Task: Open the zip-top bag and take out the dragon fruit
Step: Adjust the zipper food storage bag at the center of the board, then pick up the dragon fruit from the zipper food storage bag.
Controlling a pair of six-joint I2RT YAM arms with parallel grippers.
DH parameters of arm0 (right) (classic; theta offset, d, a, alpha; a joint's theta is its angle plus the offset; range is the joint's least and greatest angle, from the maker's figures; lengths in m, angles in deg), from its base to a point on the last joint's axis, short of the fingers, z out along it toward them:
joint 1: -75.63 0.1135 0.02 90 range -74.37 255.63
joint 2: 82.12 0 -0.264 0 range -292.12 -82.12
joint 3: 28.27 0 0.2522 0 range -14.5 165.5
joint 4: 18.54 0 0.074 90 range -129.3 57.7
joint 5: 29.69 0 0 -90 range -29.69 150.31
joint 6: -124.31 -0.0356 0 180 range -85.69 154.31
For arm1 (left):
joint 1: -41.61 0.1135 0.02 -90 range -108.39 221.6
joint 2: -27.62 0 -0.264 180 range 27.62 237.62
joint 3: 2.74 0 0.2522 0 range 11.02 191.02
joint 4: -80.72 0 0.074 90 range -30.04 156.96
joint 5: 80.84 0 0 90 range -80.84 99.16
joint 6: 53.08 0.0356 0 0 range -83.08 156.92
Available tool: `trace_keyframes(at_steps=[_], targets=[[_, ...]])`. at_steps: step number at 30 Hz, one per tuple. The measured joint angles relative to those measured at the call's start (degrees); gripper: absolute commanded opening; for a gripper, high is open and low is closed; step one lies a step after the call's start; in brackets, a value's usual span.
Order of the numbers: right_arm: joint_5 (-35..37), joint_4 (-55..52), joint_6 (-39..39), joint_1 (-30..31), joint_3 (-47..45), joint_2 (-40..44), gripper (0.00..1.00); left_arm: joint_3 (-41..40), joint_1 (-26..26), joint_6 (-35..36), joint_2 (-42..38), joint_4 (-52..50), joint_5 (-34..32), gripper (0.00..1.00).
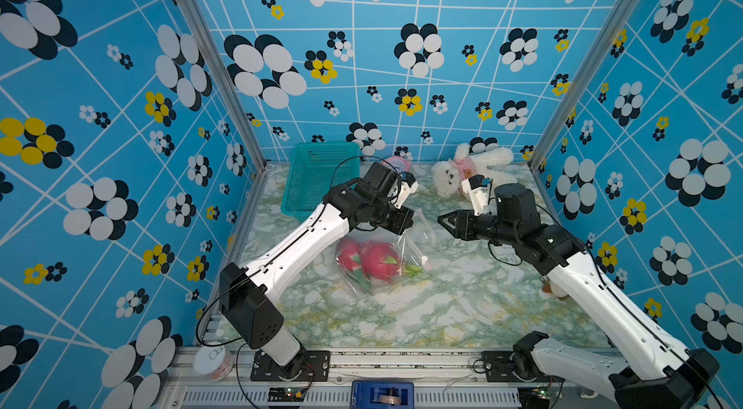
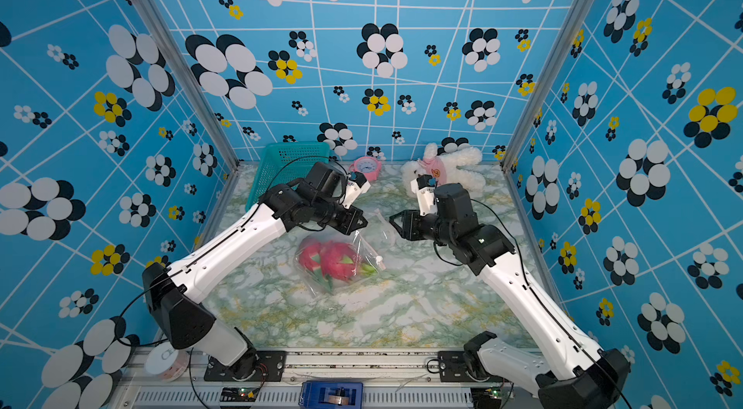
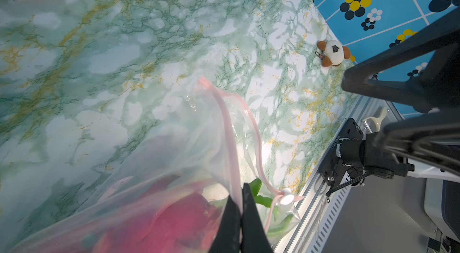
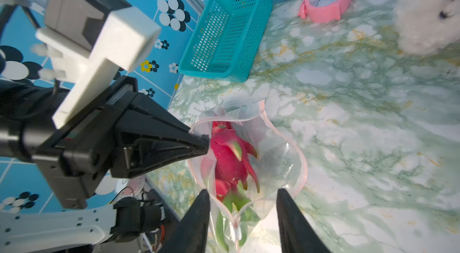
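Note:
The clear zip-top bag (image 1: pixel 408 244) lies mid-table in both top views, with the pink and green dragon fruit (image 1: pixel 376 262) inside it. My left gripper (image 3: pixel 242 189) is shut on the bag's pink zip strip (image 3: pixel 229 125) and holds that edge up. In the right wrist view the bag's mouth (image 4: pixel 278 164) gapes open and the dragon fruit (image 4: pixel 229 154) shows through it. My right gripper (image 4: pixel 243 190) is open, its fingers clear of the bag's corner with the white slider, gripping nothing. In a top view it (image 2: pixel 392 220) faces the left gripper (image 2: pixel 364 222) across a small gap.
A teal mesh basket (image 1: pixel 317 182) stands at the back left, a pink alarm clock (image 1: pixel 398 165) beside it, and a white plush toy (image 1: pixel 470 169) at the back right. A small brown-and-white plush (image 3: pixel 333 52) lies by the right wall. A blue tape dispenser (image 1: pixel 382 393) sits beyond the front rail.

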Motion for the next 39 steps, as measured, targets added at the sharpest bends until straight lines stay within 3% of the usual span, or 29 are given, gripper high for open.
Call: trace_keyframes(at_steps=[4, 8, 18, 23, 28, 29, 33, 39], targets=[[-9.38, -5.05, 0.85, -0.92, 2.32, -10.10, 0.46, 0.00, -0.13, 0.00, 0.02, 0.00, 0.39, 0.00], [-14.40, -8.55, 2.16, -0.92, 3.02, -17.64, 0.47, 0.00, -0.72, -0.02, 0.22, 0.02, 0.55, 0.00], [-20.85, -5.73, 2.05, 2.67, -0.20, -21.53, 0.47, 0.02, -2.21, -1.40, 2.01, 1.64, 0.74, 0.02], [-22.49, -1.33, 0.35, 3.96, -8.76, -22.73, 0.49, -0.98, -2.91, -3.65, 4.07, 4.59, 2.71, 0.22], [-22.91, 2.71, -1.27, 5.31, -14.14, -23.43, 0.51, -3.72, -2.99, -5.99, 3.93, 7.56, 3.32, 0.60], [-22.95, 3.91, -1.79, 5.64, -14.91, -23.52, 0.52, -4.50, -2.99, -6.21, 3.52, 7.69, 3.21, 0.62], [-23.10, 8.26, -4.17, 6.62, -16.65, -23.52, 0.53, -8.04, -2.97, -6.93, -0.61, 6.75, 1.68, 0.62], [-23.15, 15.08, -7.37, 9.03, -19.76, -23.52, 0.55, -18.82, -1.46, -10.23, -16.44, 3.08, -2.08, 0.44]])
